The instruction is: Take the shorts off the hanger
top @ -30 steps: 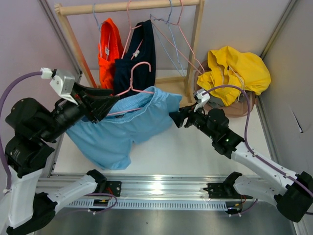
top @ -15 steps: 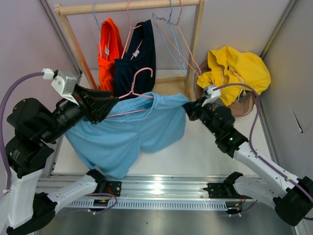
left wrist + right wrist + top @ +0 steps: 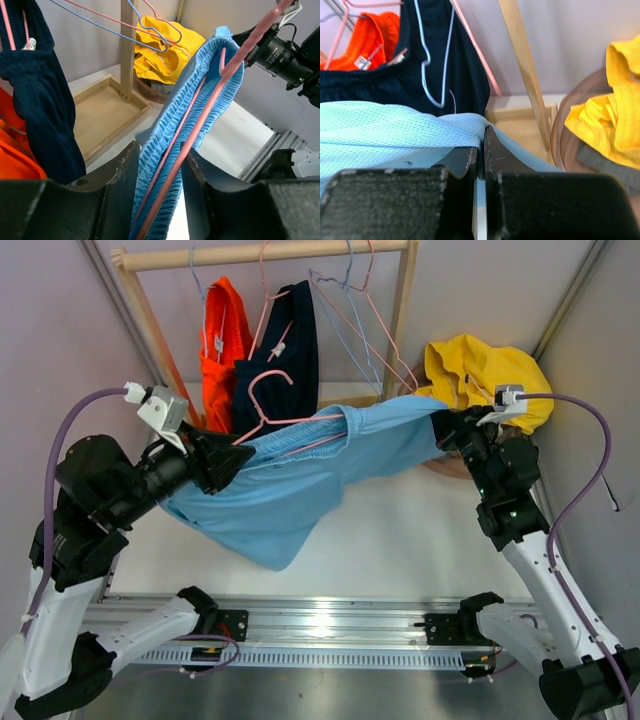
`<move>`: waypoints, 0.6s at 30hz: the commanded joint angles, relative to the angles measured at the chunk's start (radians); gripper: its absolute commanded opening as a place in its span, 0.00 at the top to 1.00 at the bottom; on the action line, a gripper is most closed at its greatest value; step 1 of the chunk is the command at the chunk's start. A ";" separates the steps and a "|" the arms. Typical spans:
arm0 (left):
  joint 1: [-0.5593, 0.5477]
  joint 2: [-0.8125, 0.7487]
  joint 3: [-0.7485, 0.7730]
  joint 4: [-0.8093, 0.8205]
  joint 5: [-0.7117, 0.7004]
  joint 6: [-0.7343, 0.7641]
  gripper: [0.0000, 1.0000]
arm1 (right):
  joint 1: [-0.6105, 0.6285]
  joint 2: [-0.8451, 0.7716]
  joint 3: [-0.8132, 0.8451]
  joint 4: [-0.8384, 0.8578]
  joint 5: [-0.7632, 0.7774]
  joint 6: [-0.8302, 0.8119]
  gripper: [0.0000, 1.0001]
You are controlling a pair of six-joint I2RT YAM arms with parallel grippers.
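Observation:
The light blue shorts (image 3: 290,490) hang in the air, stretched between my two grippers over the table. Their waistband (image 3: 185,100) is threaded on a pink hanger (image 3: 262,390), whose bar (image 3: 215,85) runs up and away between my left fingers. My left gripper (image 3: 228,455) (image 3: 159,195) is shut on that bar and the waistband folded round it. My right gripper (image 3: 447,437) (image 3: 481,145) is shut on the far edge of the shorts (image 3: 380,125), with thin blue cloth pinched between its tips.
A wooden rack (image 3: 260,253) at the back carries orange shorts (image 3: 222,340), navy shorts (image 3: 290,340) and bare wire hangers (image 3: 350,310). A yellow garment (image 3: 490,375) lies in a brown basket (image 3: 565,135) at the right. Walls close in on both sides.
My right gripper closed on the shorts' edge and pulled it right and back, stretching the cloth taut. The left gripper moved slightly down with the hanger.

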 commanded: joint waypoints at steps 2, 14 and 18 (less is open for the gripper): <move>0.002 -0.060 0.001 0.078 -0.107 0.030 1.00 | -0.035 -0.002 -0.038 -0.024 0.119 -0.008 1.00; 0.002 -0.129 0.019 0.133 -0.193 0.022 1.00 | -0.387 0.047 -0.123 -0.041 -0.046 0.172 1.00; 0.002 -0.125 0.040 0.127 -0.190 0.025 1.00 | -0.404 0.078 -0.146 -0.018 -0.054 0.172 1.00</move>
